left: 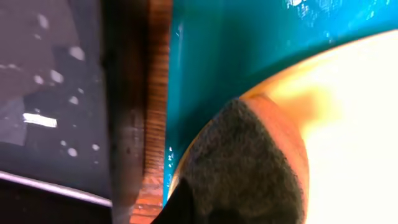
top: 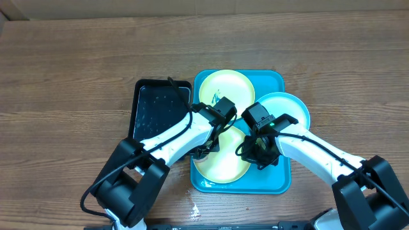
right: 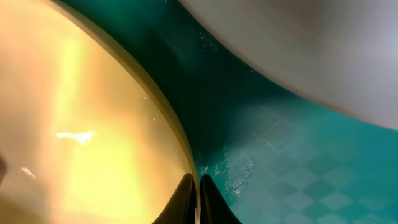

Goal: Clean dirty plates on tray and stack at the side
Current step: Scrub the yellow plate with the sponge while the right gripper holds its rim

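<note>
Overhead, my left claw (top: 208, 145) is holding a sponge (left: 242, 168) against the front plate (top: 225, 167) in the tray (top: 281, 182), while my right claw (right: 199, 182) is pinching narrowly onto that plate's rim.

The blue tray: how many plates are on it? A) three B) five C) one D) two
A: the overhead view shows three on the blue tray: the far yellow-green plate, the near yellow-green plate and the light blue plate at the right.
</note>
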